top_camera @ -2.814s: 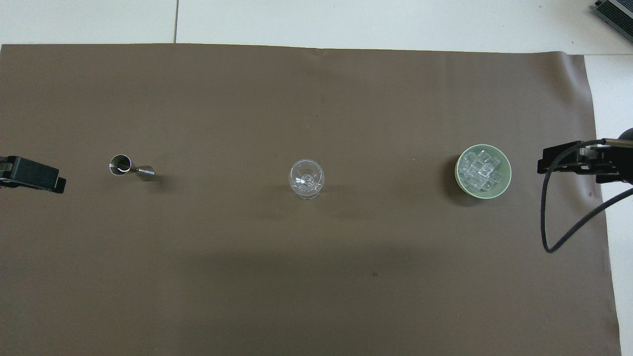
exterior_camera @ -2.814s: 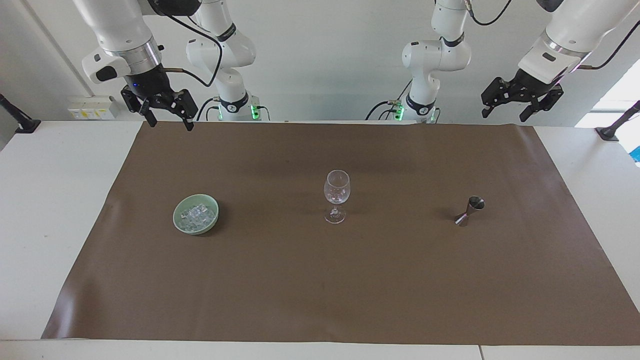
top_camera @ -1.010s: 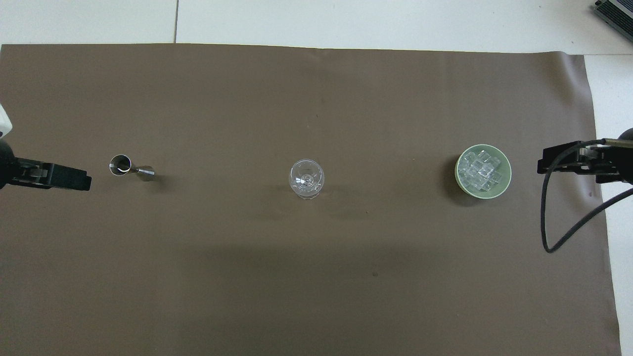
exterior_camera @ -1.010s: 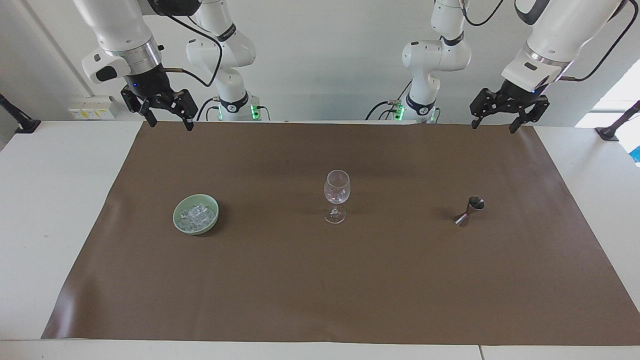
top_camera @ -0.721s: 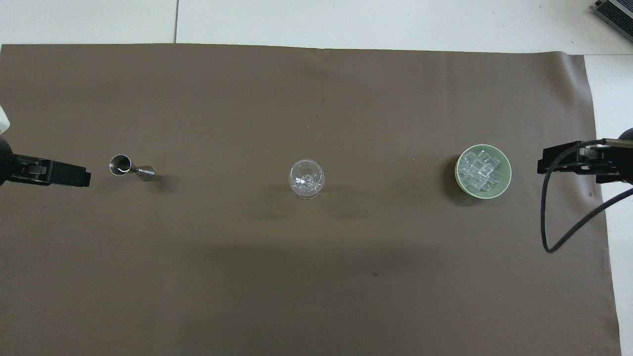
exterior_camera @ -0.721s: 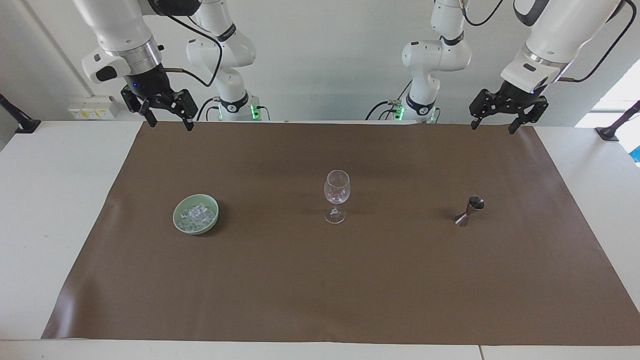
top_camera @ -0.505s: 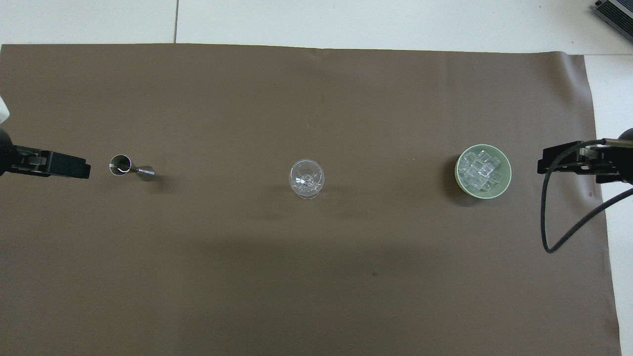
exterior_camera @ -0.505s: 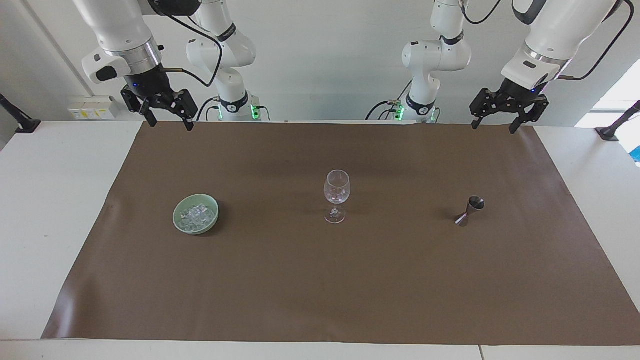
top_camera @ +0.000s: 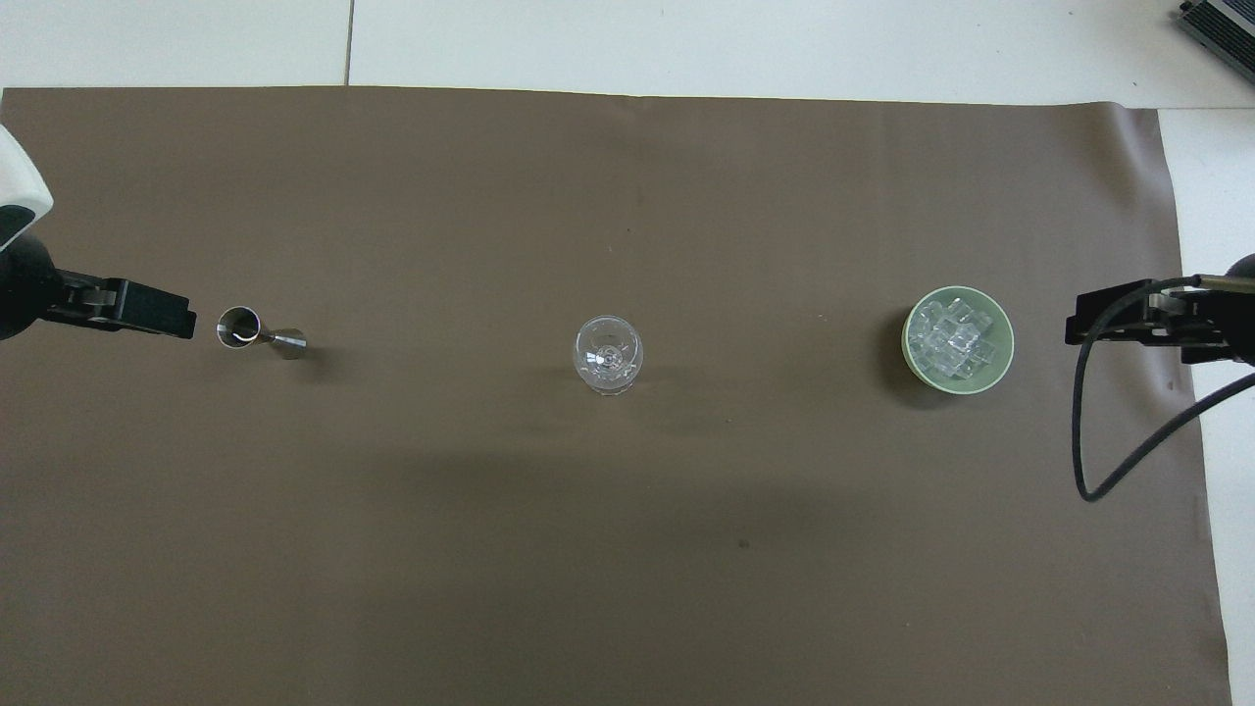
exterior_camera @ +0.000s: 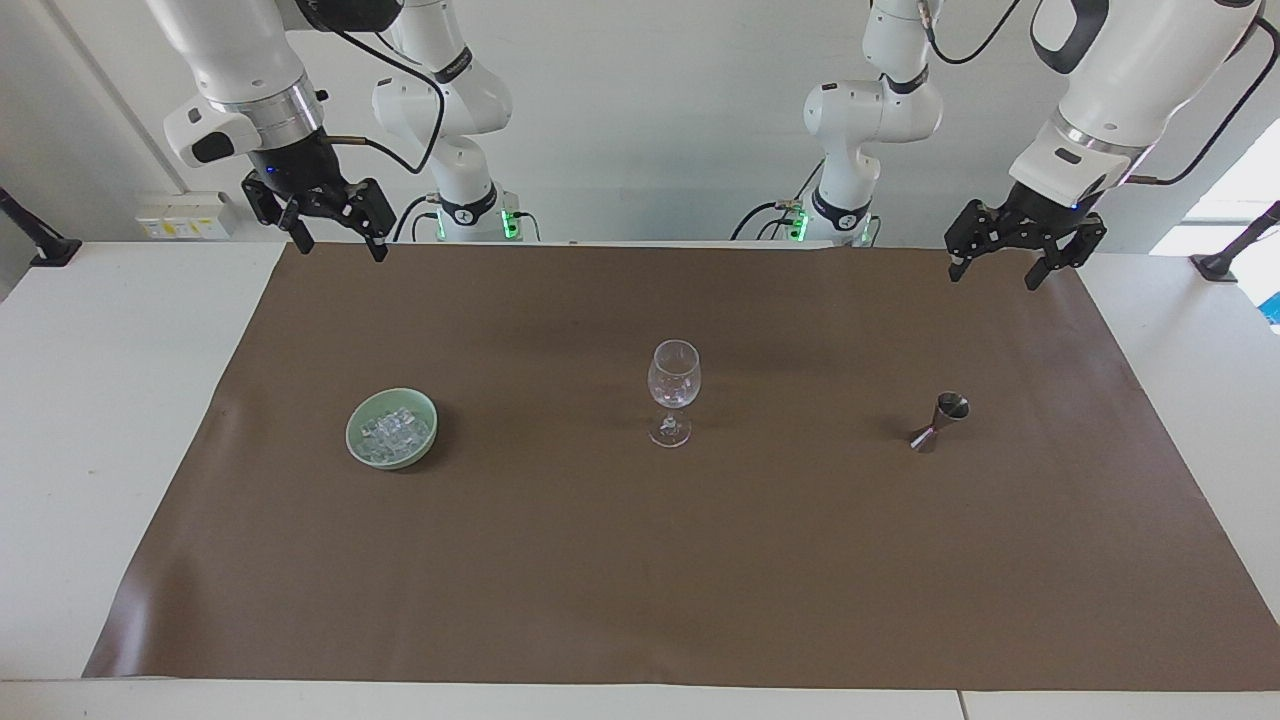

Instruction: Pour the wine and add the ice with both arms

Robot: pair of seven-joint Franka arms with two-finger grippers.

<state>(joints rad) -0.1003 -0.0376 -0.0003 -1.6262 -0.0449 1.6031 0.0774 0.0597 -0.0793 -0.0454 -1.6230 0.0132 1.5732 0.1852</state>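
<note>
A clear stemmed wine glass (exterior_camera: 673,390) stands upright mid-mat and looks empty; it also shows in the overhead view (top_camera: 608,353). The ice (exterior_camera: 395,430) is a heap of clear cubes in a pale green bowl (exterior_camera: 352,437) toward the right arm's end, seen from above as ice (top_camera: 956,338) in the bowl (top_camera: 907,338). A small metal jigger (exterior_camera: 940,422) stands toward the left arm's end (top_camera: 257,331). My left gripper (exterior_camera: 993,278) (top_camera: 181,322) is open, raised over the mat beside the jigger. My right gripper (exterior_camera: 340,250) is open and waits raised beside the bowl (top_camera: 1074,328).
A brown mat (exterior_camera: 640,560) covers most of the white table. The two arm bases stand at the table's edge nearest the robots. A black cable (top_camera: 1088,431) loops down from the right arm's wrist over the mat's end.
My left gripper has come down and moved over the mat toward the jigger. The right arm, glass, bowl and jigger have not moved.
</note>
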